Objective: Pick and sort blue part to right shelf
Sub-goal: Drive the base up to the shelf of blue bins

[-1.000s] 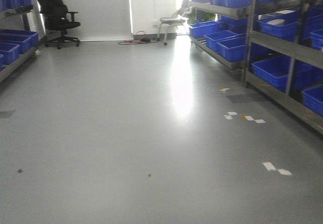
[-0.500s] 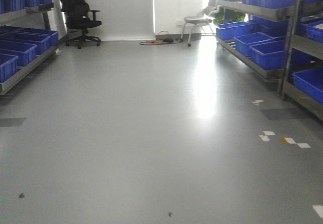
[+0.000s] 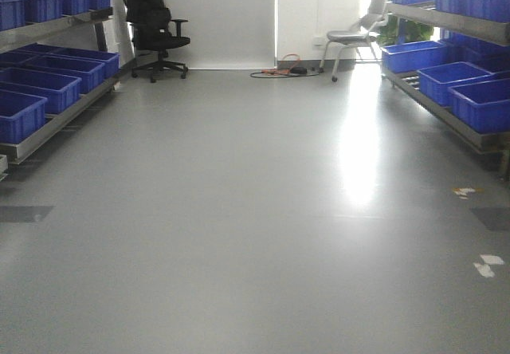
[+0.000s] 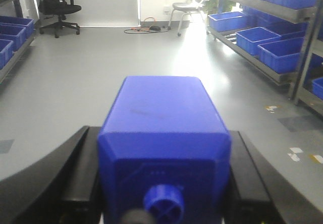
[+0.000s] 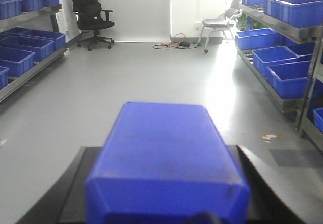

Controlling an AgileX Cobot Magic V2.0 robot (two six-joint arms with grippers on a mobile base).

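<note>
You see the left gripper [image 4: 161,133] held level and pointing down the aisle, its matte black fingers [image 4: 81,173] pressed against both flanks of a blue part [image 4: 161,108]. The part is a smooth plastic block with bevelled edges and a round ribbed knob [image 4: 164,206] on its near face. The right gripper [image 5: 162,153] sits in the same level pose, its jaws likewise clamped on a second blue part [image 5: 166,133], a plain chamfered block with a faintly scuffed top. Both parts hang over the glossy grey floor [image 3: 239,210], mid-aisle. The right shelf [image 3: 462,25], brushed steel rails carrying big blue plastic bins [image 3: 454,79], stands well apart on your right. A matching rack [image 3: 64,119] lines the left.
</note>
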